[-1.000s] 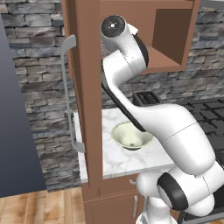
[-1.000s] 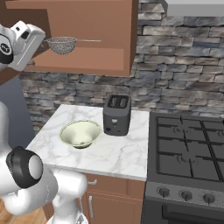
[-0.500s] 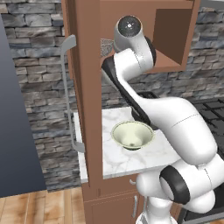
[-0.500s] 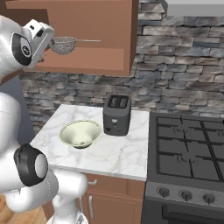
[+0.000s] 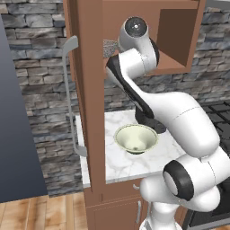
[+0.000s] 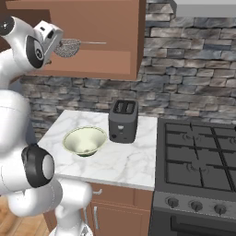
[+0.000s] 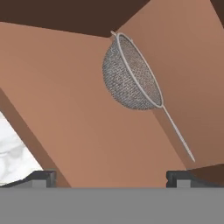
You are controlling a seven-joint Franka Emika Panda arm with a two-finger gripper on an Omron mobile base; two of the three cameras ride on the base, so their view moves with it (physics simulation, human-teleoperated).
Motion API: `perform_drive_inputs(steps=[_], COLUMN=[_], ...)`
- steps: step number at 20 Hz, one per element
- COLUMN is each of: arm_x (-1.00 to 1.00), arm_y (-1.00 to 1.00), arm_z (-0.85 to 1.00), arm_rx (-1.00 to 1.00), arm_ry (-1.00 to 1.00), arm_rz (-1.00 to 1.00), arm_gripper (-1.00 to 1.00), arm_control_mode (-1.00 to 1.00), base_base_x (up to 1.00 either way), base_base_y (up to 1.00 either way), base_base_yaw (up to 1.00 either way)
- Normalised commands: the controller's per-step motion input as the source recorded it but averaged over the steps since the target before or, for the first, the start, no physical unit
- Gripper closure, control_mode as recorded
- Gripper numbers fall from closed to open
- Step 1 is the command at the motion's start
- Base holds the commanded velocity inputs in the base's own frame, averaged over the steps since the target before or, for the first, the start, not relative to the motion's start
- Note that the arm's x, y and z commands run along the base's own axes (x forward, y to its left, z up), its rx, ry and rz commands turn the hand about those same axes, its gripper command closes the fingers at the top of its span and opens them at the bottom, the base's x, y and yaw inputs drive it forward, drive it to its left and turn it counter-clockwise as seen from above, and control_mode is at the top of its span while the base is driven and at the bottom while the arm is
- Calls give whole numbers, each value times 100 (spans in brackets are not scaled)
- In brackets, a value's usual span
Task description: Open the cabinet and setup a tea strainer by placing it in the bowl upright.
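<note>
While the reddish-brown wooden wall cabinet [image 5: 92, 90] stands open, its recessed-panel door swung out with the long vertical silver bar handle [image 5: 68, 96] at nine o'clock of the left base view, the step in hand is judged to be the reach for the strainer. Item one, small grey wire-mesh tea strainer with a long thin straight metal handle [image 7: 131, 74]: lying on the cabinet's shelf, mesh cup ahead of the hand, handle trailing toward five o'clock in the hand view and toward three o'clock in the right base view. Item two, two-finger gripper [image 7: 111, 177]: released, tips spread wide at the bottom of the hand view, holding nothing and apart from the strainer. Advice: centre the cup or the root of the handle between the tips before closing; a grip far out on the thin handle would likely let the cup swing. Item three, round pale cream-green ceramic bowl with flared rim [image 6: 85, 140]: on the white marble counter [image 6: 124, 159] below the cabinet, nothing in it. Item four, dark boxy toaster [image 6: 123, 121]: just beside the bowl at its three o'clock; keep the descent clear of it. Brands, labels, writing: none legible on any item.
</note>
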Motion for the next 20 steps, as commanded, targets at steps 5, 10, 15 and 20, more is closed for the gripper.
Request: perform_drive_inputs(steps=[5,10,15,20], arm_x=[32,29,12,17], arm_y=[0,2,10,22], arm_z=[0,1,13,0], arm_rx=[-3,-3,-8,-5], arm_ry=[5,3,0,0], arm_rz=[11,4,0,0], arm_gripper=[-100,-100,-100,-100], arm_control_mode=[-100,-100,-100,-100], base_base_x=[0,0,0,0], base_base_y=[0,0,0,0], base_base_yaw=[0,0,0,0])
